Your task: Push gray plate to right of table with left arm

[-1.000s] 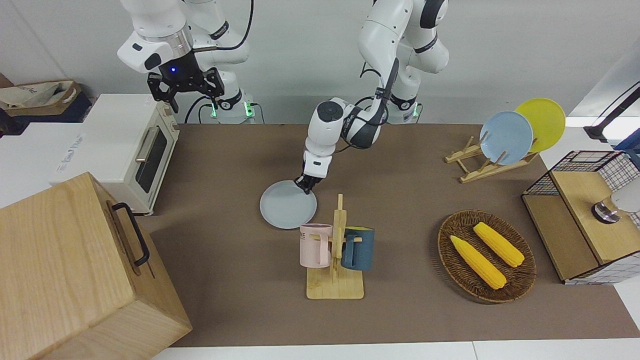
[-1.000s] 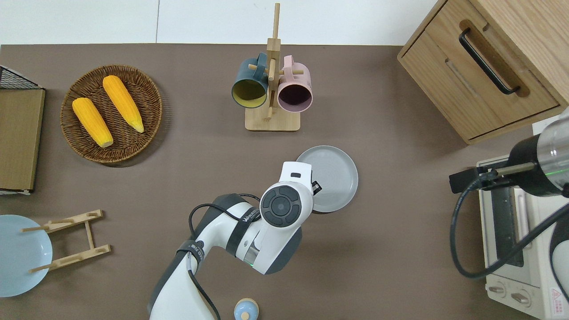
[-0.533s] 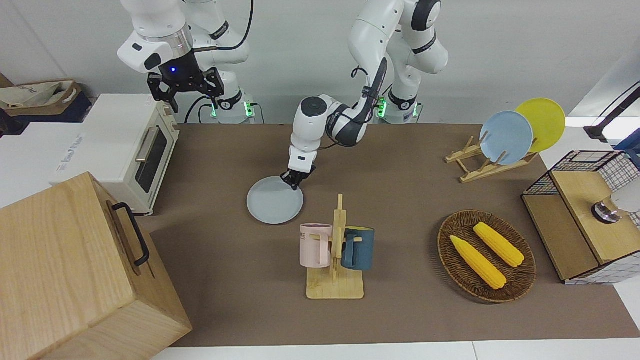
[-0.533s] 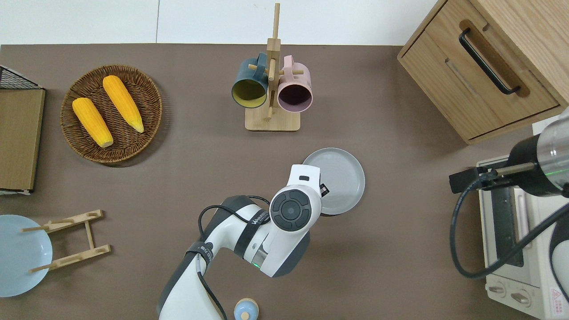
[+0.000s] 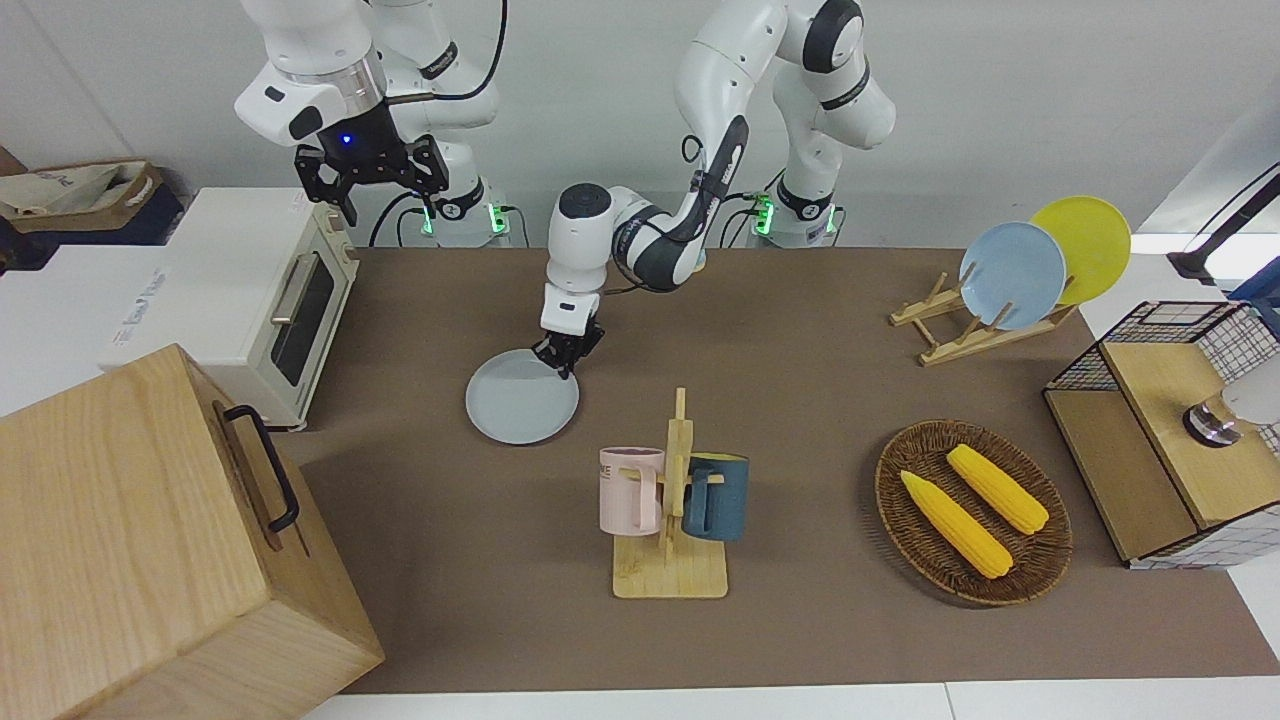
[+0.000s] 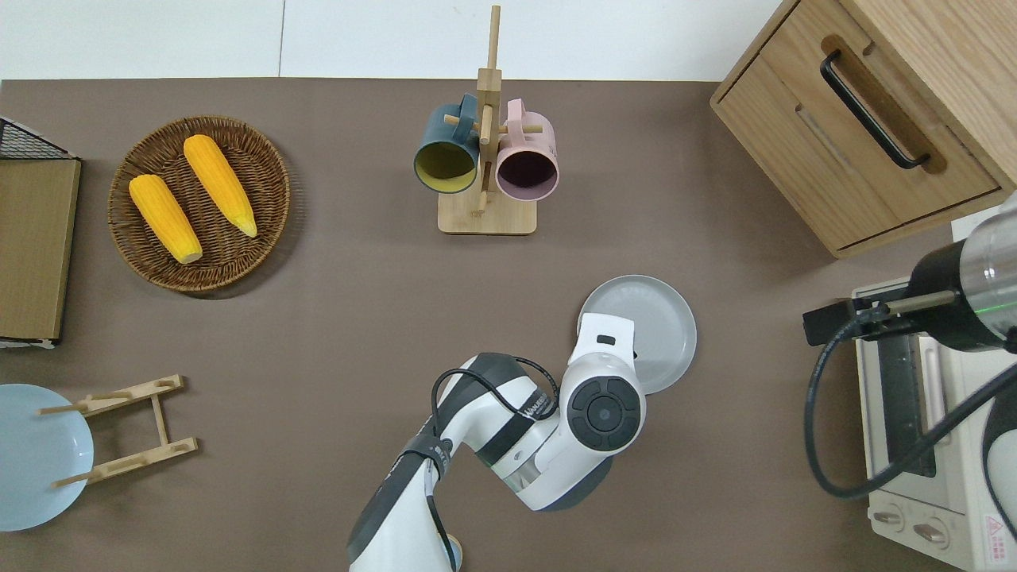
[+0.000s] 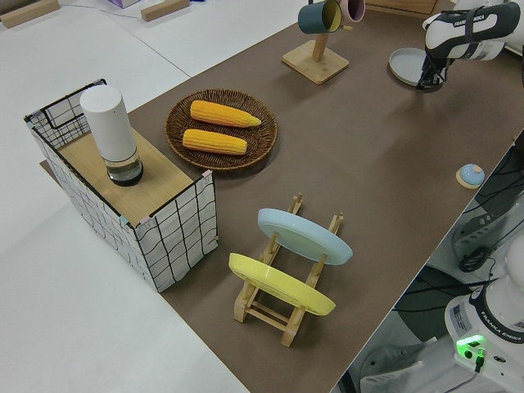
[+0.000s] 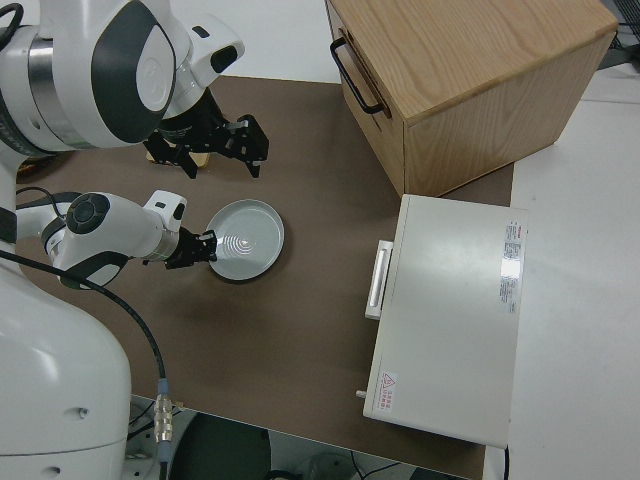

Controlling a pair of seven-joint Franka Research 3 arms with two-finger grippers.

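Presently the left gripper [image 5: 563, 361] is down at the rim of the gray plate [image 5: 520, 400] on the side nearer the robots, fingertips at the plate's edge; its fingers are nearly closed, pinching the rim. The plate lies flat on the table [image 5: 800, 620], nearer the robots than the mug rack [image 5: 671, 520] and toward the right arm's end from it, between the rack and the toaster oven [image 5: 250, 300]. Farther out stands the wooden cabinet [image 5: 150, 540]. The right gripper [image 5: 368, 180] is parked, fingers spread, holding nothing.
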